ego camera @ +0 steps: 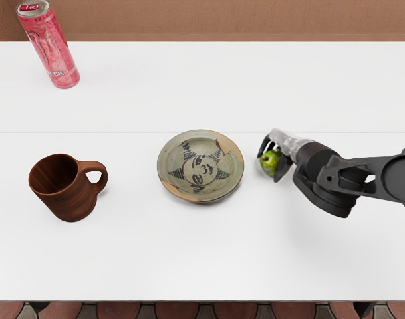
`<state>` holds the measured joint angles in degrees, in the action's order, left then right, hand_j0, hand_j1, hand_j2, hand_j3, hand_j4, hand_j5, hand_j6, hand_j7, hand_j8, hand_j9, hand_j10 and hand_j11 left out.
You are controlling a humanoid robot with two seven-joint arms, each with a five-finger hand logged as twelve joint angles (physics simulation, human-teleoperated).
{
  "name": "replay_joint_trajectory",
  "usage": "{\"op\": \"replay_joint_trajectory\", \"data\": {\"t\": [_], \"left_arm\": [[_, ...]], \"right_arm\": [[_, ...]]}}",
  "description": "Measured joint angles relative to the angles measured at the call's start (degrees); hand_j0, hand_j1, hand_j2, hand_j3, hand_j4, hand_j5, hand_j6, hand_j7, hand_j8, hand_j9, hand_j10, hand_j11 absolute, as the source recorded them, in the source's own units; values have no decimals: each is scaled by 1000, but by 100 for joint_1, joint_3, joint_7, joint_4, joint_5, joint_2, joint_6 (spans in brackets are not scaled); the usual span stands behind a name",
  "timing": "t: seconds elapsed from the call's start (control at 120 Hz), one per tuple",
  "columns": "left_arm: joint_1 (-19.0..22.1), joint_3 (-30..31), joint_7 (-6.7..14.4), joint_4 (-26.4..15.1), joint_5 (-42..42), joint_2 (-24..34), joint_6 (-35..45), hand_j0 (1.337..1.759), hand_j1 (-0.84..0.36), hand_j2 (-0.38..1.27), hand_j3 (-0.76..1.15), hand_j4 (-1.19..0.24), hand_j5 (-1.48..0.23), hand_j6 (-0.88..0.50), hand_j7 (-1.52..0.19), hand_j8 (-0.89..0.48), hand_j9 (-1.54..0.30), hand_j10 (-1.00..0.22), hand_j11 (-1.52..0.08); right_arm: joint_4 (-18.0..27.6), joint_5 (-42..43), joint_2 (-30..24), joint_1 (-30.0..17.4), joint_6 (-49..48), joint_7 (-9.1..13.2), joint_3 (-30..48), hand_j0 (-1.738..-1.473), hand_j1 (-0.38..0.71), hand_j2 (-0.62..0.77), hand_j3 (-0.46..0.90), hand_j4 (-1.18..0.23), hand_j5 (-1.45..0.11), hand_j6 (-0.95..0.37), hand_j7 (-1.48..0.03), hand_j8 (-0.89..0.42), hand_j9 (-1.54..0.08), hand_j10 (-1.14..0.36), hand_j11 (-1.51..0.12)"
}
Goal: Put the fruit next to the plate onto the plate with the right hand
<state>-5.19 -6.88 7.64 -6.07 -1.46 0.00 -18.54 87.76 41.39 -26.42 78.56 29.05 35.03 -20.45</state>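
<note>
Fruit (271,160), small and green, is sitting just right of the plate (201,166), not on it. The right hand (282,152) is clamping its fingers (264,144) around it; the grasp seems in hand, calling next for lifting and carrying leftward over the rim.

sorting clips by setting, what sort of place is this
Probably a simulated tabletop test setup: a plain white table with a plate, mug and can, and a right robot hand gripping a green fruit.
</note>
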Motion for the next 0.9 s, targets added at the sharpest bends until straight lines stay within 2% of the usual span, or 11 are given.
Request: {"op": "replay_joint_trajectory", "data": {"t": [0.458, 0.608, 0.9], "left_arm": [[0, -4, 0, 0, -4, 0, 0, 1658, 348, 0, 0, -1, -1, -1, -1, -1, -1, -1, -1], [0, -6, 0, 0, -3, 0, 0, 1658, 348, 0, 0, -1, -1, -1, -1, -1, -1, -1, -1], [0, -7, 0, 0, 8, 0, 0, 1658, 348, 0, 0, -1, -1, -1, -1, -1, -1, -1, -1]], "right_arm": [[488, 6, -498, 140, -8, 2, 180, -1654, 227, 230, 0, -623, -864, -445, -835, -298, -841, -427, -861], [625, -41, -548, 205, -34, 1, 383, -1655, 227, 247, 1, -624, -864, -452, -835, -306, -840, -438, -861], [854, -103, -571, 246, -126, -3, 871, -1655, 178, 188, 1, -618, -871, -484, -835, -328, -870, -483, -878]]}}
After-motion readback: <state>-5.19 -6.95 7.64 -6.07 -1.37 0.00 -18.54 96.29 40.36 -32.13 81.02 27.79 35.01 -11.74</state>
